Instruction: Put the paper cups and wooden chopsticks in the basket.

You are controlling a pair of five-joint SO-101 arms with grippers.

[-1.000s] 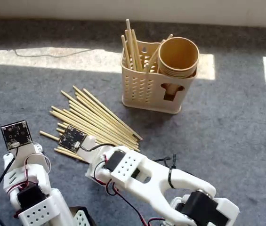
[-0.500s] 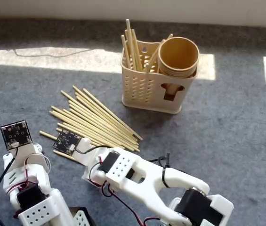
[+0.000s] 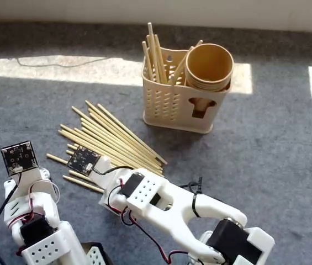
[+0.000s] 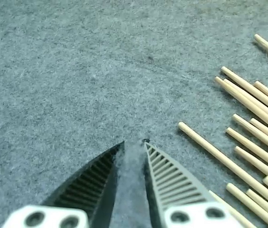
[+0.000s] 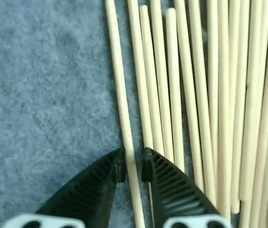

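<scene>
So the right end effector (image 5: 132, 166) is hanging right over the edge wooden chopstick (image 5: 119, 95) of the loose pile (image 3: 111, 142). Its jaws are slightly apart and straddling the stick, not clearly pinching it. In the high view the stick's long axis is running 10-to-4 o'clock. The basket (image 3: 172, 105) is sitting off at 1 o'clock, paper cups (image 3: 209, 67) inside. The left end effector (image 4: 134, 142) is sitting beside the pile, narrowly apart and holding nothing. I'm not seeing any readable labels.

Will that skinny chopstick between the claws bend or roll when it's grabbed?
The chopstick looks like straight, stiff wood, so probably no bending. It's round and smooth, so a nudge may roll it. It's long, so it might tilt in the right gripper.
</scene>
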